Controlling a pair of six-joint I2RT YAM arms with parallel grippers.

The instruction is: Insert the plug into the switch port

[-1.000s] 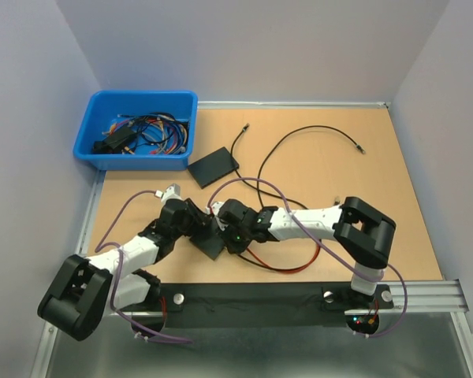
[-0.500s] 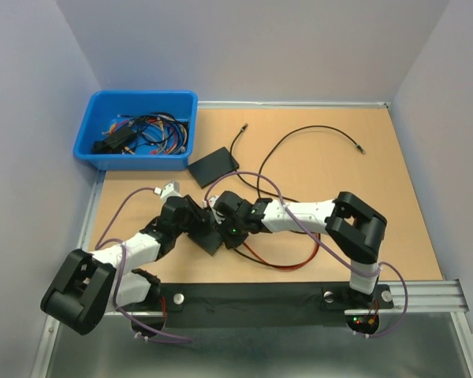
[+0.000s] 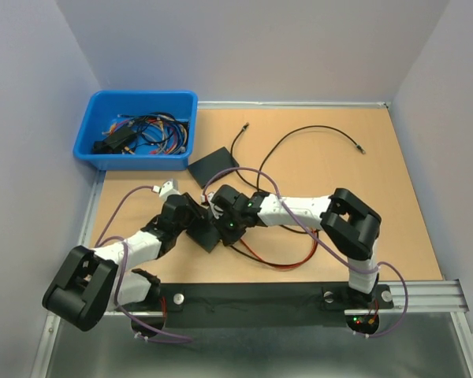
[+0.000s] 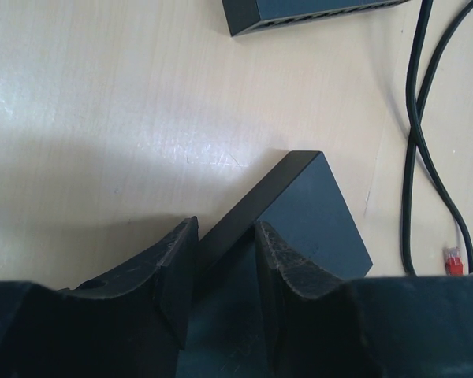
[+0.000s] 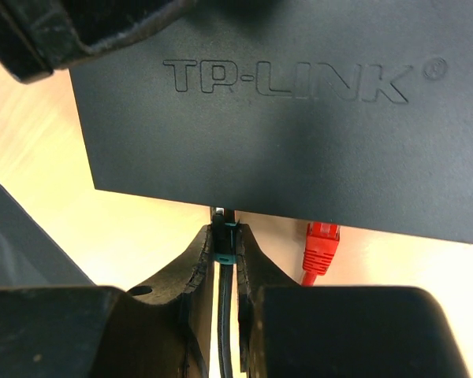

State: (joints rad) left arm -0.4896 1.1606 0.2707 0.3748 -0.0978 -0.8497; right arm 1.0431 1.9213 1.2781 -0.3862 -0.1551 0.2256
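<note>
The black TP-LINK switch (image 5: pixel 284 118) fills the top of the right wrist view. My right gripper (image 5: pixel 224 236) is shut on a black plug (image 5: pixel 223 240) with a teal band, its tip at the switch's near edge. A red plug (image 5: pixel 322 244) sits in the switch to its right. My left gripper (image 4: pixel 221 260) is part open around the switch's edge (image 4: pixel 299 213), holding it tilted. In the top view both grippers meet at the switch (image 3: pixel 207 235), left gripper (image 3: pixel 191 223), right gripper (image 3: pixel 219 224).
A second black switch (image 3: pixel 214 166) lies further back; it also shows in the left wrist view (image 4: pixel 315 12). A blue bin (image 3: pixel 136 130) of cables stands at the back left. Black cables (image 3: pixel 299 142) and a red cable (image 3: pixel 276 264) lie on the table.
My right arm has moved left toward the switch, bringing the plug up to its edge. The left gripper and switch shifted slightly back.
</note>
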